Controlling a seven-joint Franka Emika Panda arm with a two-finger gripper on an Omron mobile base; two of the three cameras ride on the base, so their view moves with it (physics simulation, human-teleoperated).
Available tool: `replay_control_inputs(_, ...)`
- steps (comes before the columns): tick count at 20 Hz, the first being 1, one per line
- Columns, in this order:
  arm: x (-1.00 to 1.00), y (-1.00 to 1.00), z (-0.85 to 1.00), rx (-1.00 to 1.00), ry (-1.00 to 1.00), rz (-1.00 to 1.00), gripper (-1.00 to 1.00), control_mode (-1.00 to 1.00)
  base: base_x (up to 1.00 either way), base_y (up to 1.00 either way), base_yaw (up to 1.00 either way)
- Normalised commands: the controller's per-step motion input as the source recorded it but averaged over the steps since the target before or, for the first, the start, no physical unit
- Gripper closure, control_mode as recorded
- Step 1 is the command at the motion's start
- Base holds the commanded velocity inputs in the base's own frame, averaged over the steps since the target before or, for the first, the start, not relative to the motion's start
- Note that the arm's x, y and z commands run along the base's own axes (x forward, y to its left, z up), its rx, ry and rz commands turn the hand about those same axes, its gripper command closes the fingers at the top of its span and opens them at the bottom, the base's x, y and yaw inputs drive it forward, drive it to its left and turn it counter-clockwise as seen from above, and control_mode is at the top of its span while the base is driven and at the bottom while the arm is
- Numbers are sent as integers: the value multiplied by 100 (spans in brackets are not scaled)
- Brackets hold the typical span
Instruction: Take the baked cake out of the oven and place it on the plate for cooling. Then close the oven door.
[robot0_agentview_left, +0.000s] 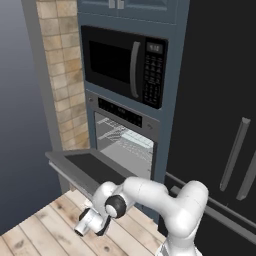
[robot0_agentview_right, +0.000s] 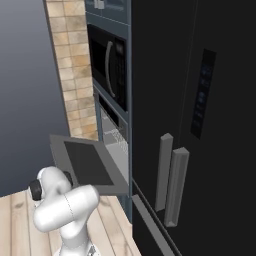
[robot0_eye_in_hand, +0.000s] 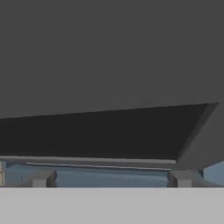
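Left base view has us staring at the grey steel wall oven, its wide grey drop-down door hanging open. Cake's not spottable on the wire racks. Microwave keypad text is unreadable. Can't tell our gripper's opening.

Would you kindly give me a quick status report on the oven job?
Gripper low, beneath oven door, fingers' state unclear. Door partly raised, oven open, racks and pale tray visible. Cake not made out. Door overhangs the hand.
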Motion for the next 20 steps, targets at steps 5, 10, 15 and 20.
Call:
replay_control_inputs(5,11,-33,32,-8,-55,-21,-100,-100,0,0,0)
replay_control_inputs(10,52,-45,36,-14,-37,-29,-100,-100,0,0,0)
replay_control_inputs(15,85,-29,33,-25,-27,-36,-100,-100,0,0,0)
replay_control_inputs(20,76,-21,22,-28,-31,-40,-100,-100,0,0,0)
